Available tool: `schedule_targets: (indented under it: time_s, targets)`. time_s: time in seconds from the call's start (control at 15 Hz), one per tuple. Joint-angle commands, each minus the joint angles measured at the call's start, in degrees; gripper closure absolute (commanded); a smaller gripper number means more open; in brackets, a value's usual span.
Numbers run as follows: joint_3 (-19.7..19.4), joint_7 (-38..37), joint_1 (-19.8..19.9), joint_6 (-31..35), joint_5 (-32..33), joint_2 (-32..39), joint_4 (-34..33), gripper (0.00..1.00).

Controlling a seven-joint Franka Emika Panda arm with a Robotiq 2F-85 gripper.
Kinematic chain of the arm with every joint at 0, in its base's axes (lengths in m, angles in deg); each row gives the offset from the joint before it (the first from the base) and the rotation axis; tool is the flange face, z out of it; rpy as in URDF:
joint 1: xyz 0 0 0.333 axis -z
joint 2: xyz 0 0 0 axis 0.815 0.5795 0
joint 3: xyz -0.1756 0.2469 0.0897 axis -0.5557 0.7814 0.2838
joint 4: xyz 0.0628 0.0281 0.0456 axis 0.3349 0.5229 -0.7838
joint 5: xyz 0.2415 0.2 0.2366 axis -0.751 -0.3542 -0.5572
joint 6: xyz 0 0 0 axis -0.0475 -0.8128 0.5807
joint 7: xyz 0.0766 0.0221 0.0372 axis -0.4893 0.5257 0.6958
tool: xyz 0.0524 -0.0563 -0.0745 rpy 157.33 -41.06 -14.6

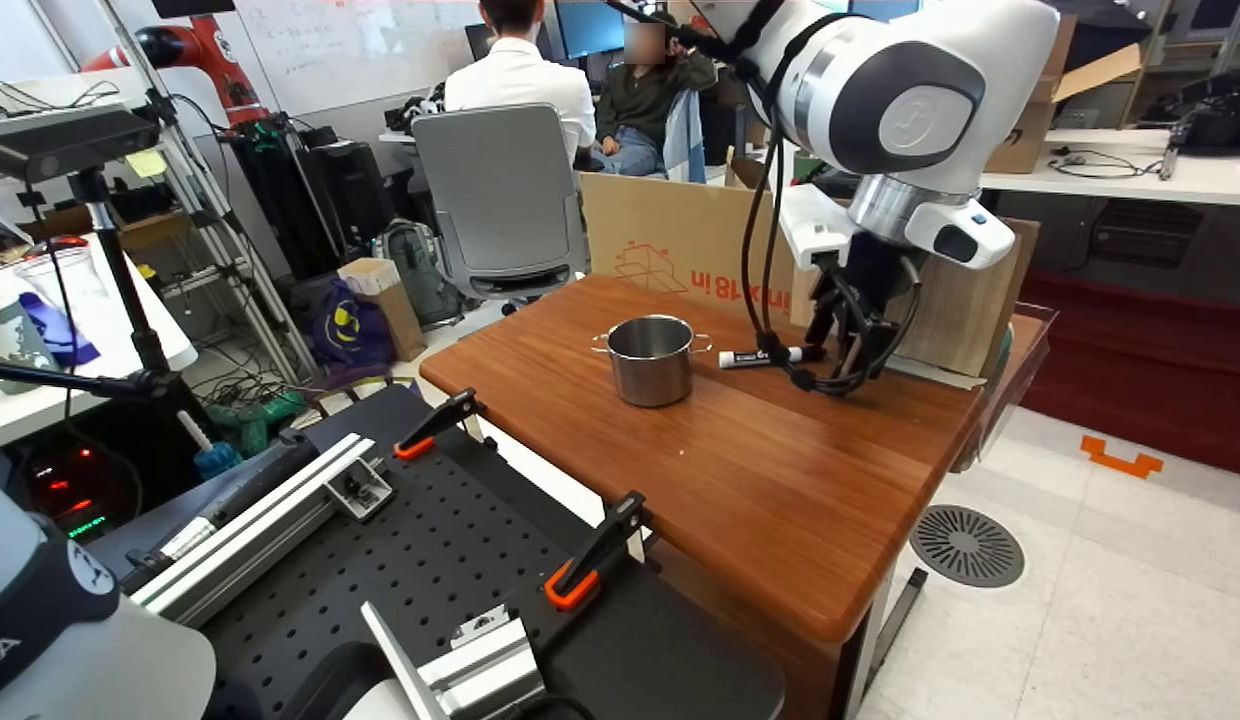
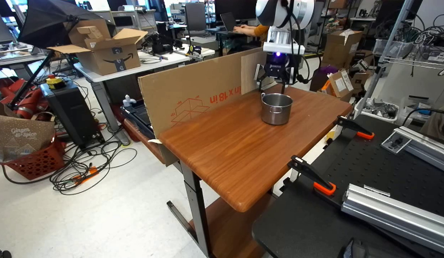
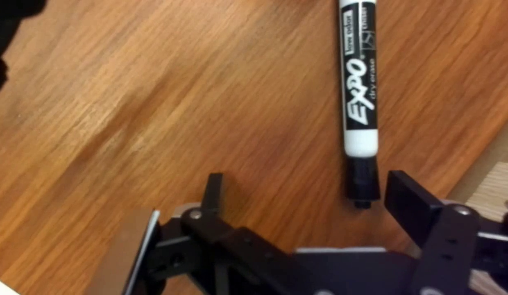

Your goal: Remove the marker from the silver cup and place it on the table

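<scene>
The marker, white and black with a black cap, lies flat on the table, outside the silver cup and beside it. In the wrist view the marker points its cap toward my gripper. My gripper is open and empty; the cap end lies between the fingers, close to the right one and apart from the left. In an exterior view the gripper is low over the table by the cap. In an exterior view the gripper is behind the silver cup, and the marker is not visible there.
A cardboard sheet stands along the table's back edge, with a wood-grain panel close behind the gripper. Black clamps grip the near edge beside a black perforated board. Cables hang from the arm near the marker.
</scene>
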Motion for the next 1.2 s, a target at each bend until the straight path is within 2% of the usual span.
schedule_targets:
  time_s: [0.0,0.53,0.87,1.13]
  targets:
    - [0.63,-0.44,1.01,-2.43,-0.07,0.88,-2.37,0.0]
    - [0.78,0.59,1.64,-0.81,-0.78,-2.45,0.15,0.0]
    - [0.16,1.03,1.18,1.69,-0.38,-9.76,6.45,0.0]
    - [0.7,3.23,0.3,2.81,-0.38,-17.46,14.26,0.0]
